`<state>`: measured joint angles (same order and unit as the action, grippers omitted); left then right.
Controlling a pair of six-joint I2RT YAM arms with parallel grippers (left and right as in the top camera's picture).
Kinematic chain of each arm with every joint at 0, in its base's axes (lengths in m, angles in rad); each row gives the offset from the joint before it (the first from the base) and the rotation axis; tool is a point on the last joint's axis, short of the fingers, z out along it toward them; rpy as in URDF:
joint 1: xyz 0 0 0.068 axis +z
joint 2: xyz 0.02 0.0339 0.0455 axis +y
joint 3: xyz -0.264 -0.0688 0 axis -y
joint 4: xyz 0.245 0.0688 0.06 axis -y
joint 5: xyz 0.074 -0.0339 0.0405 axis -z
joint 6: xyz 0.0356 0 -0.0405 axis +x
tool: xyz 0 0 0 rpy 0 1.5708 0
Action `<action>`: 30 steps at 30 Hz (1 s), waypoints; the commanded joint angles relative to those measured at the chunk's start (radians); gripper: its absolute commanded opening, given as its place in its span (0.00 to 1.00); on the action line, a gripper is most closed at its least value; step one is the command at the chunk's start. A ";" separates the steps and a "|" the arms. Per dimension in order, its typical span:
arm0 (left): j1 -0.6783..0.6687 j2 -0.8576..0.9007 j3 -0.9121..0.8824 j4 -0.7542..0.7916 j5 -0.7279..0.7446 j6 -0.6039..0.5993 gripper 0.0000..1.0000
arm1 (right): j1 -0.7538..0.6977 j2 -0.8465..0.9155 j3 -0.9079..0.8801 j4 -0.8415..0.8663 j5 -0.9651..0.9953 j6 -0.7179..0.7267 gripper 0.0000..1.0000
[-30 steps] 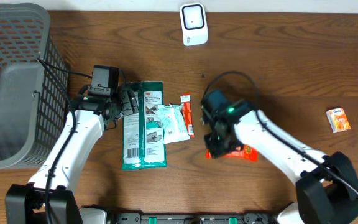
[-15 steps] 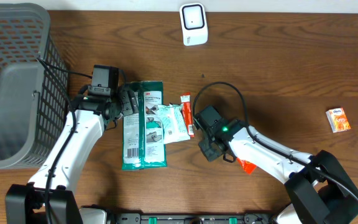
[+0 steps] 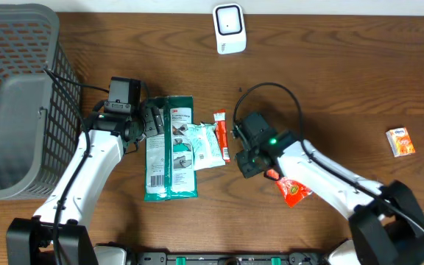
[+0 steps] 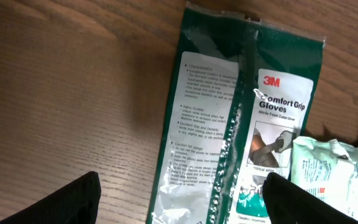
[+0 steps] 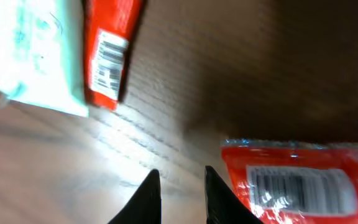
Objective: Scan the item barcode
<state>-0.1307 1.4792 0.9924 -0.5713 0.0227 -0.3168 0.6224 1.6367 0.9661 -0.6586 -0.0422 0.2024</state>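
A white barcode scanner (image 3: 229, 28) stands at the table's far edge. A red pouch (image 3: 291, 189) lies flat by the right arm, its barcode (image 5: 303, 183) facing up in the right wrist view. My right gripper (image 3: 249, 165) hovers just left of it, slightly open, with only bare wood between the fingertips (image 5: 151, 190). A thin red stick pack (image 3: 222, 135) lies beyond them, its barcode (image 5: 107, 56) also showing. My left gripper (image 3: 149, 121) stands wide open over the top of a green 3M gloves package (image 4: 241, 118), holding nothing.
A pale green wipes pack (image 3: 203, 146) lies between the gloves package and the stick pack. A grey mesh basket (image 3: 13, 96) fills the left side. A small orange box (image 3: 401, 141) sits far right.
My right gripper went from shut to slightly open and shifted left off the red pouch, which now lies farther down and right. The left arm has not moved.
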 commanded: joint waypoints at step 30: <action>0.002 0.006 -0.009 0.001 0.064 -0.002 0.82 | -0.332 -0.097 -0.200 -0.177 -0.217 0.063 0.34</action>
<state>-0.1310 1.4792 0.9920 -0.5705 0.0803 -0.3172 0.2966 1.5490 0.7921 -0.8562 -0.2546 0.2031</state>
